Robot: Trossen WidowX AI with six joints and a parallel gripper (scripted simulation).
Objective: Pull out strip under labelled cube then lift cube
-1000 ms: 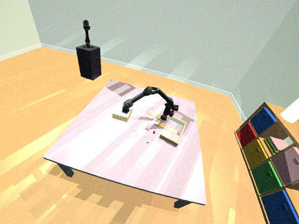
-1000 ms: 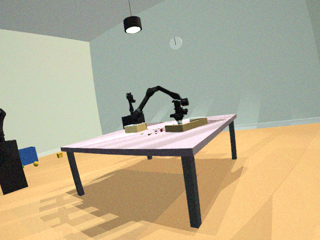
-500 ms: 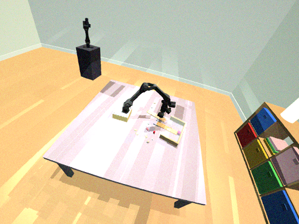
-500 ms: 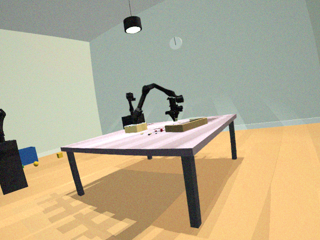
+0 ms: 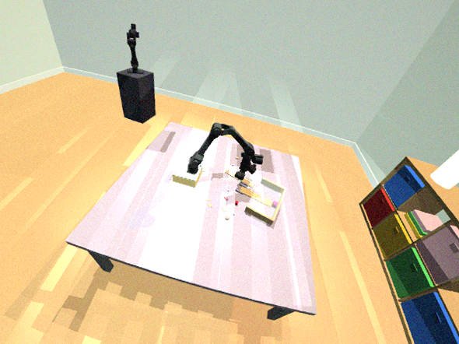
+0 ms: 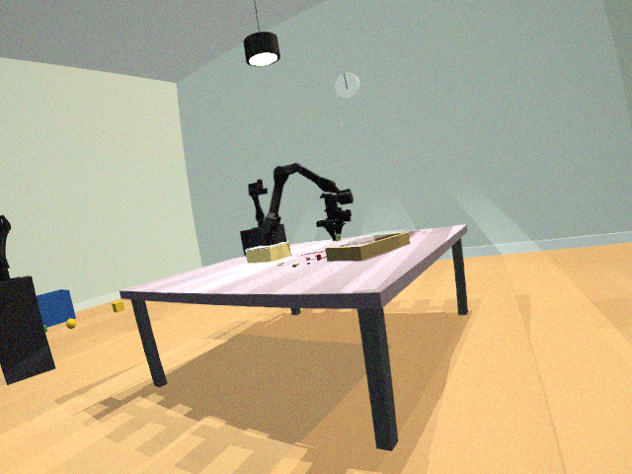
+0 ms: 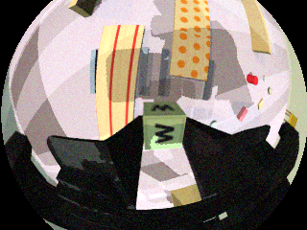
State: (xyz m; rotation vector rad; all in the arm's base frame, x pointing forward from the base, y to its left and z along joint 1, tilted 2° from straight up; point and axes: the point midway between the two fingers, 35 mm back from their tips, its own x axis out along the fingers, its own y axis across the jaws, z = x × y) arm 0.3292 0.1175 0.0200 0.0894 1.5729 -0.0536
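My gripper (image 5: 240, 176) (image 6: 338, 238) (image 7: 160, 119) is shut on the green cube lettered W (image 7: 164, 140). The cube hangs above the table, in front of the strips in the wrist view; its green also shows faintly between the fingertips in the exterior view. A cream strip with two red lines (image 7: 120, 72) lies below, left of the cube in the wrist view. A strip with orange dots (image 7: 192, 40) (image 5: 256, 196) lies to its right, and a purple cube (image 5: 275, 204) sits at its far end. No cube shows on the visible part of the red-lined strip.
An open tray with pale wooden walls (image 5: 259, 213) (image 6: 378, 249) stands beside the strips. A small red block (image 5: 236, 203) (image 6: 319, 257) (image 7: 252, 80), a pink piece (image 7: 243, 113) and several small bits lie nearby. A pale yellow block (image 5: 184, 180) (image 6: 268, 253) stands at the arm's base.
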